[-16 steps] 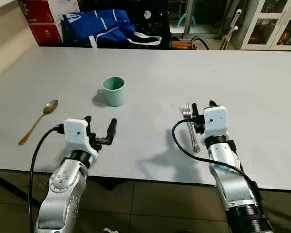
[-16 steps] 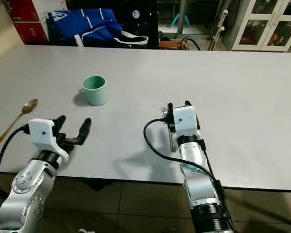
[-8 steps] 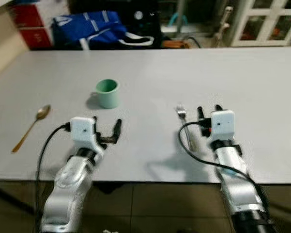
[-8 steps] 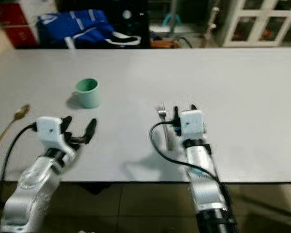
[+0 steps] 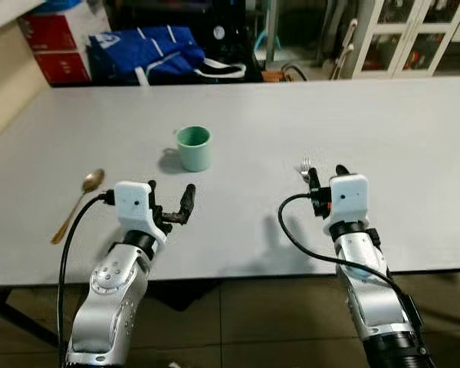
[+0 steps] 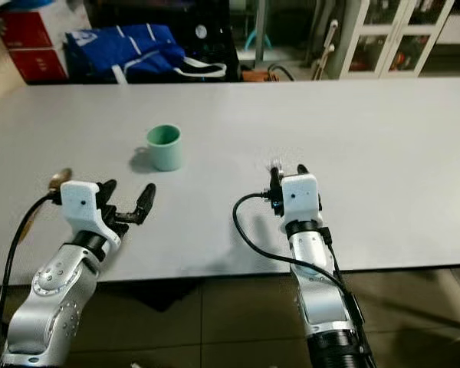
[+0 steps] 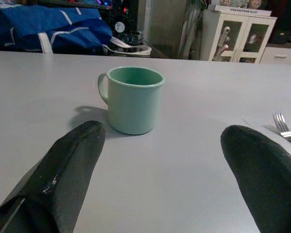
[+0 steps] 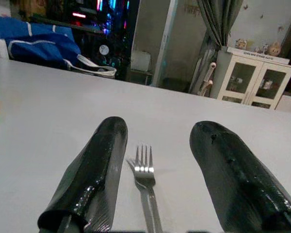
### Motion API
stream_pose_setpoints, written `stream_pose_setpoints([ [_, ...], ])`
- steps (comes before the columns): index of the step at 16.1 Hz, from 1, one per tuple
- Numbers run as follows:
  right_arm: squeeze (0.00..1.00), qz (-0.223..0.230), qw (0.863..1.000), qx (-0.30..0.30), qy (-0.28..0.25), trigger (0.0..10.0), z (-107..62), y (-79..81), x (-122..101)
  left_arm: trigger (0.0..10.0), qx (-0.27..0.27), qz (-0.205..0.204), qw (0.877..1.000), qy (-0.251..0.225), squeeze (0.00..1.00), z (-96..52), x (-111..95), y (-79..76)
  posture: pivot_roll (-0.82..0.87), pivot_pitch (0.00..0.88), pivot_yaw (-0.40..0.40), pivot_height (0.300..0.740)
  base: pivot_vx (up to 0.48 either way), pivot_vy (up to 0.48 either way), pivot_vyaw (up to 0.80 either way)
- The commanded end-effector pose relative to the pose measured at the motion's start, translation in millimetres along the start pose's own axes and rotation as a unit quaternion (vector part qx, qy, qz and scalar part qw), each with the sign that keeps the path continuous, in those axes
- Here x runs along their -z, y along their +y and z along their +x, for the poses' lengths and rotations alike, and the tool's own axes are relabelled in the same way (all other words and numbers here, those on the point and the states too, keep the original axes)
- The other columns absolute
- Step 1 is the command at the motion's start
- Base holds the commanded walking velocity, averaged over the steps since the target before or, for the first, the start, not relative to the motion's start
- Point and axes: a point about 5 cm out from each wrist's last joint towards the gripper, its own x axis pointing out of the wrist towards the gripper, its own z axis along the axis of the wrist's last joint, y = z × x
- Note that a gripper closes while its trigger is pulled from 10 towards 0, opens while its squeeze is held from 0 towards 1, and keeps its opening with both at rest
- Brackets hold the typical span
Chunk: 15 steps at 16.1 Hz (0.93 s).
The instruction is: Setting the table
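Right end effector (image 8: 153, 174) has advanced over the fork (image 8: 146, 189) — fingers spread well above it; left end effector (image 7: 160, 174) released.

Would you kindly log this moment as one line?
task: setting table | right gripper: open, above silver fork | left gripper: open, facing green mug | gold spoon: untouched

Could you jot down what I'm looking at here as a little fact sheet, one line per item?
surface: grey table
cup: green mug, upright, mid-table
spoon: gold spoon, lying near the robot's left edge
fork: silver fork, lying flat below the right gripper's fingers
left gripper: left gripper, open, low over the table, pointing toward the mug
right gripper: right gripper, open, above the fork
background: blue bag, white cabinet
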Motion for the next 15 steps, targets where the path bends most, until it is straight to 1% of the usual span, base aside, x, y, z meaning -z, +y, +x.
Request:
stream_pose_setpoints([
  [1, 0.00, -0.001, 1.000, 0.000, -0.007, 10.0, 1.6, -0.4, -2.3, 10.0, -0.001, 0.008, 1.000, 0.000, 0.00, 0.1, -3.6, -0.1, -0.13, 0.000, 0.076, 0.740, 0.000, 0.472, 0.00],
  [3, 0.00, 0.000, 1.000, -0.001, -0.007, 10.0, 2.3, 0.8, -2.5, 10.0, -0.001, 0.003, 1.000, -0.002, 0.00, 1.9, -4.8, -0.7, -0.13, 0.000, 0.077, 0.740, 0.000, 0.474, 0.00],
  [10, 0.00, 0.003, 1.000, -0.002, -0.003, 10.0, 1.1, 0.9, -0.9, 10.0, -0.008, 0.010, 1.000, 0.000, 0.00, 4.9, -4.5, -1.0, -0.14, 0.000, 0.085, 0.740, 0.000, 0.479, 0.00],
  [15, 0.00, 0.005, 1.000, -0.004, -0.003, 10.0, 3.9, 1.8, -1.4, 10.0, -0.016, 0.007, 1.000, -0.005, 0.00, 8.6, -7.3, 0.5, -0.14, 0.000, 0.079, 0.740, 0.000, 0.480, 0.00],
])
